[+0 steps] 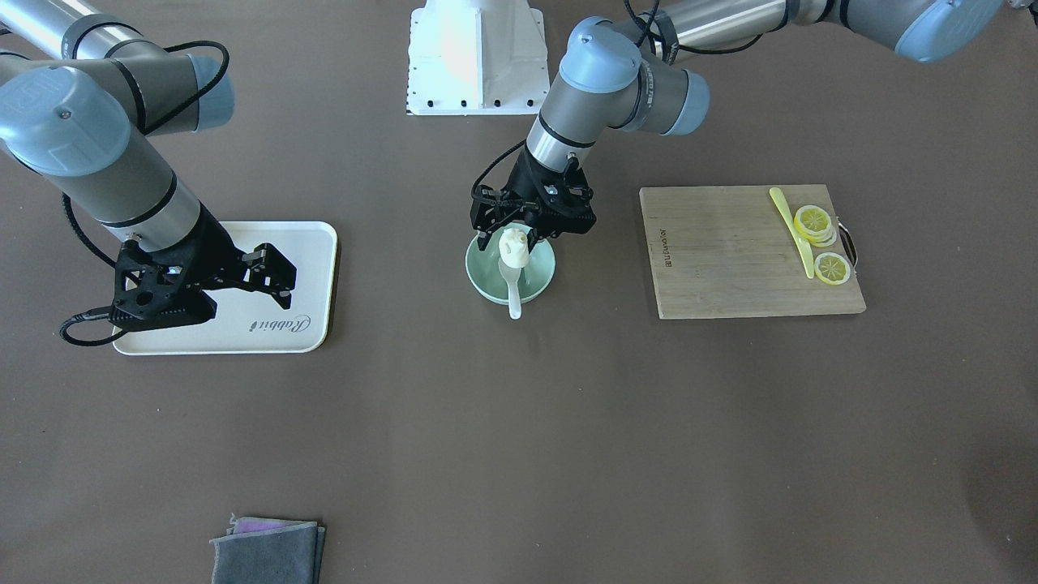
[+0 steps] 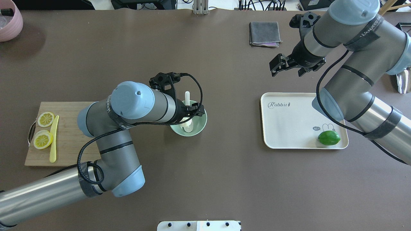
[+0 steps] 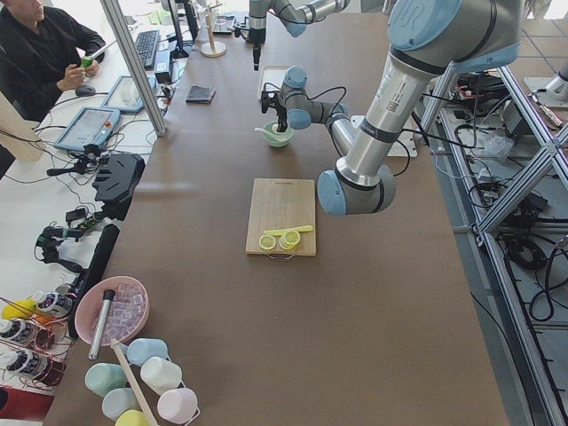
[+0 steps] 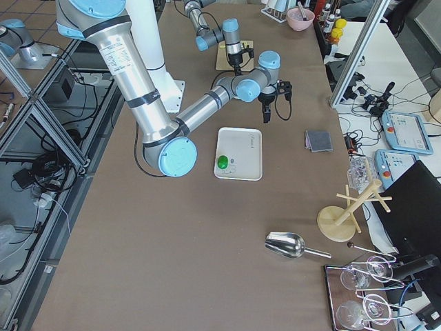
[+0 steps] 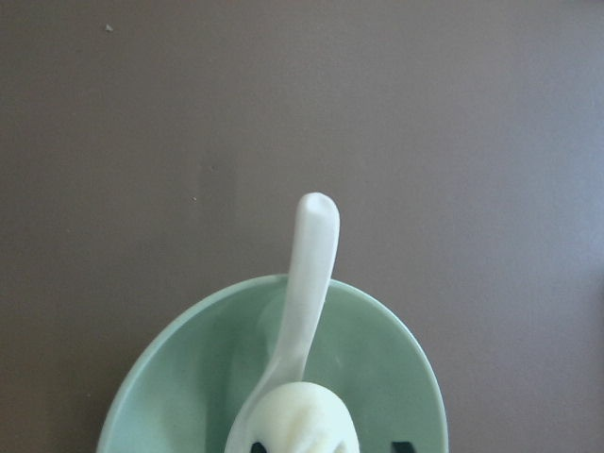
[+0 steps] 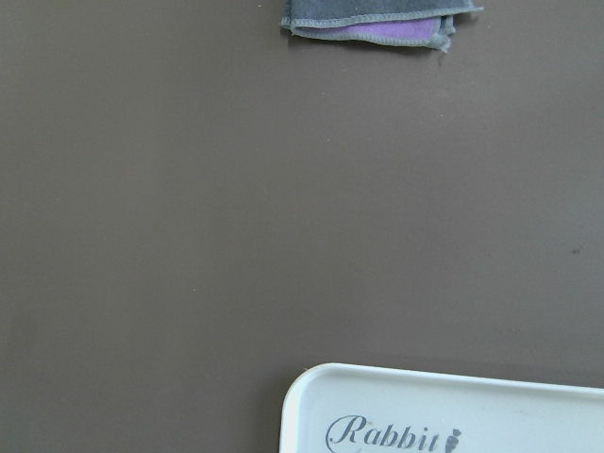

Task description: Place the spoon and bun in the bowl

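Note:
The pale mint-green bowl [image 1: 540, 276] stands at the table's middle and also shows in the overhead view [image 2: 197, 127] and the left wrist view [image 5: 189, 377]. The cream-white spoon [image 1: 514, 297] lies in it, scoop inside, handle [image 5: 310, 264] sticking out over the rim. My left gripper [image 1: 512, 240] hangs over the bowl, opening around the white bun [image 1: 513, 247], which sits just above the spoon's scoop [image 5: 297, 420]. My right gripper [image 1: 284, 280] is open and empty above the white tray [image 1: 312, 243].
A wooden cutting board [image 1: 730, 259] with lemon slices [image 1: 814, 222] and a pale-yellow knife [image 1: 793, 231] lies on my left. A green lime [image 2: 329, 138] sits on the tray. A folded grey cloth [image 2: 264, 33] lies at the far side. A pink bowl [image 2: 9, 20] stands far left.

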Robot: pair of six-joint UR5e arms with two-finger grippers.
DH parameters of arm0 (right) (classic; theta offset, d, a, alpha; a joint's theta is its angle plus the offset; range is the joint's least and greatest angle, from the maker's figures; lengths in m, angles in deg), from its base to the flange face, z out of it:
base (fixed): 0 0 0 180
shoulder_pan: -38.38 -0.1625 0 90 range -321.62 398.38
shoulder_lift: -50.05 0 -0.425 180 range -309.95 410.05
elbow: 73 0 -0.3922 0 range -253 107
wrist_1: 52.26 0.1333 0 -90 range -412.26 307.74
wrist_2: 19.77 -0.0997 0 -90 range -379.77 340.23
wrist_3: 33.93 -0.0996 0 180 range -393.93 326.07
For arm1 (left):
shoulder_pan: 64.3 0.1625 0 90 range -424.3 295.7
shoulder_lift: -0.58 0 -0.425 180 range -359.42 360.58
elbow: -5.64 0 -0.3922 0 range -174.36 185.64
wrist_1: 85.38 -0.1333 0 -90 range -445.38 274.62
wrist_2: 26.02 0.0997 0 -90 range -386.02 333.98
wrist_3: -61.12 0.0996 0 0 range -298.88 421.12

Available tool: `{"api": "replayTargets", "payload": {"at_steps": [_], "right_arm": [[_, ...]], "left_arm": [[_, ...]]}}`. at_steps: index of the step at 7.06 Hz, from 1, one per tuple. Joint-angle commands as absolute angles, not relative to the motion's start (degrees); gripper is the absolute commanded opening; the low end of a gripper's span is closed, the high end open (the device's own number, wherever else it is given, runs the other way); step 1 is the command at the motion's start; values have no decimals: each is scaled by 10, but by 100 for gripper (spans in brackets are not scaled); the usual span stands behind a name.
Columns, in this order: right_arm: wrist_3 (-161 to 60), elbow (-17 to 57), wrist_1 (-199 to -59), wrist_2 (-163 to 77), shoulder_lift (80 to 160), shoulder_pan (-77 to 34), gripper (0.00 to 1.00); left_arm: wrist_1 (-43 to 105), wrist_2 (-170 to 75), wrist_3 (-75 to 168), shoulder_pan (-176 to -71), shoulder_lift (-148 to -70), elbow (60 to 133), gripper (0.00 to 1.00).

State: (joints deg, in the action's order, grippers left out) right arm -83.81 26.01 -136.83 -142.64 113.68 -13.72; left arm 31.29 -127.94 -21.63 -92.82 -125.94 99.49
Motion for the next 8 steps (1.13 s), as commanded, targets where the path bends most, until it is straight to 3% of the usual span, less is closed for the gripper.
{"api": "replayTargets", "payload": {"at_steps": [1,3,5,7,8], "right_arm": [[-824,278,-1368,-1426,1164,-148,100],[-773,276,-1370,-1434,1180,-166,100],[-712,280,-1370,-1442,1222,-204,100],[-590,275,-1370,-1442,1288,-250,100],[-528,271,-1370,-1450,1305,-276,100]], "left_arm": [[295,-1282,-216,-937,-1258,1010,98],[296,-1282,-216,-944,-1259,1010,98],[226,-1332,-183,-1018,-1245,1023,98],[74,-1374,54,-1134,-1159,1132,98],[53,-1397,156,-1208,-1116,1142,98]]}}
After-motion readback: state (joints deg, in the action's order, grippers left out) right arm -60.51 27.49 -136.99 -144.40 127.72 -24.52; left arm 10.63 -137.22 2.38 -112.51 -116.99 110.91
